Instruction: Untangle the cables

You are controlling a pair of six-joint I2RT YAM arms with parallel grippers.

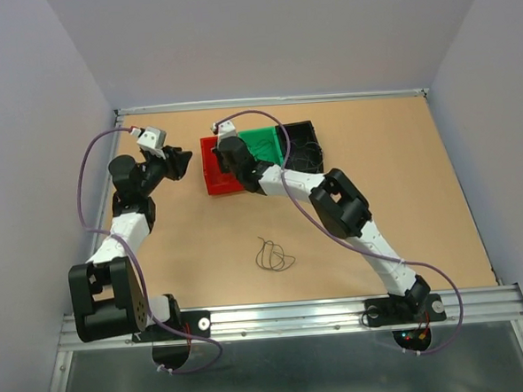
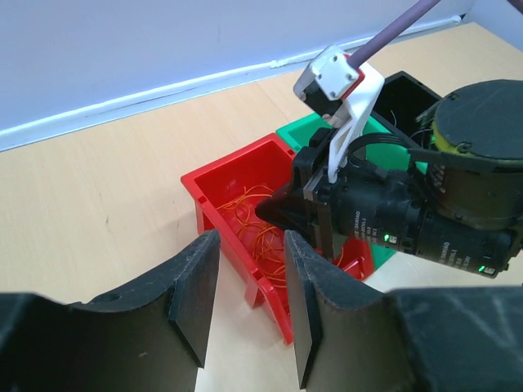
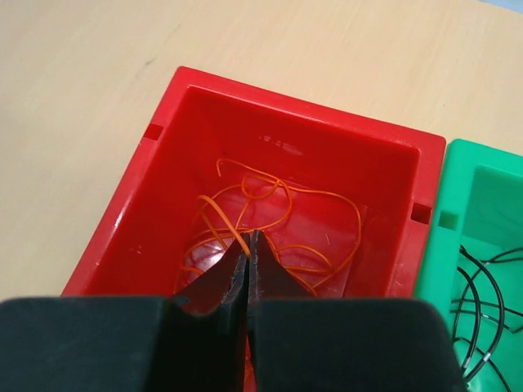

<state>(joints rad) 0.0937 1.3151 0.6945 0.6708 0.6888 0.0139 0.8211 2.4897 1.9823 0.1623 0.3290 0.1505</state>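
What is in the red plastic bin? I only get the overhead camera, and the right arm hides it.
Observer: The red plastic bin holds thin orange curly wires, loose on its floor.
Visitor: Is the claw holding one?
Observer: The right gripper is shut inside the bin; whether it pinches a wire is unclear.
Visitor: And the green plastic bin?
Observer: It holds thin black wires.

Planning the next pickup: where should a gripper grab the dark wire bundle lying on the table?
Probably pinch the dark wire bundle where its loops cross, coming straight down from above: it lies flat on the table, too thin for a side approach.
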